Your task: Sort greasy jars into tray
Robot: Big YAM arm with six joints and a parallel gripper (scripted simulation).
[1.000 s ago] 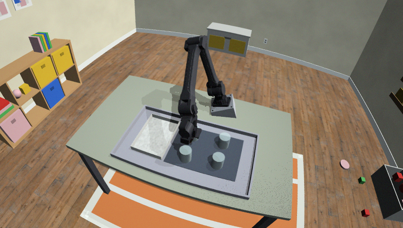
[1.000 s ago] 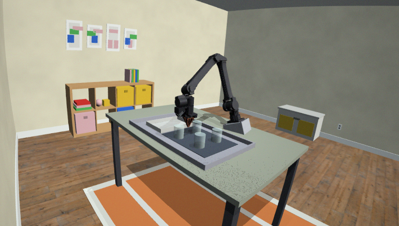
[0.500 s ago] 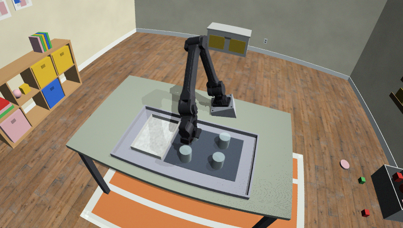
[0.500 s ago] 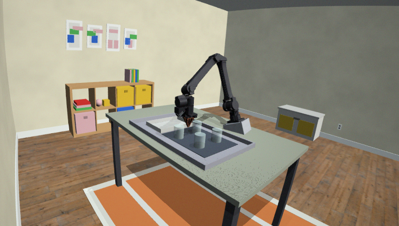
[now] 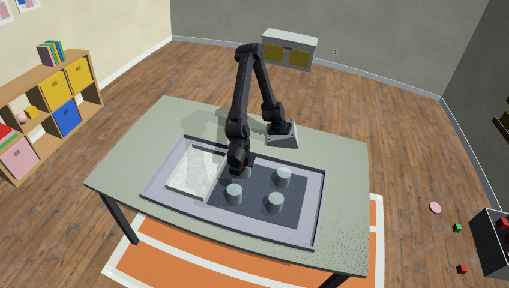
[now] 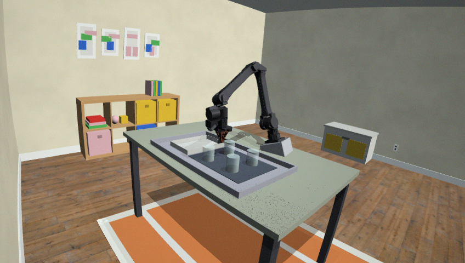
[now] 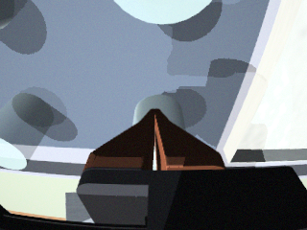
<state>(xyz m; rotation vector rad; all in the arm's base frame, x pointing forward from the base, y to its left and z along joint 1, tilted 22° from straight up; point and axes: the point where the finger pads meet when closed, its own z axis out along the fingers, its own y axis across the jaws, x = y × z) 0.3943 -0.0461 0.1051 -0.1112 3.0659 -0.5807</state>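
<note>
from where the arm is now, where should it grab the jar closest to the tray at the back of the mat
Grip the jar across its round side wall, coming straight down from above. It stands mouth down with a flat closed top, so there is no rim to hook, and the tray rim crowds one side. The pincer is shut and empty beside it, so it likely must lift, open wide, then straddle the wall.

Four pale glass jars stand mouth down on the dark drying mat (image 5: 249, 210), one (image 5: 246, 173) nearest the pale empty tray (image 5: 171, 182) toward the tabletop's left edge, others (image 5: 233, 194) (image 5: 283, 177) (image 5: 275, 202) apart.
</note>
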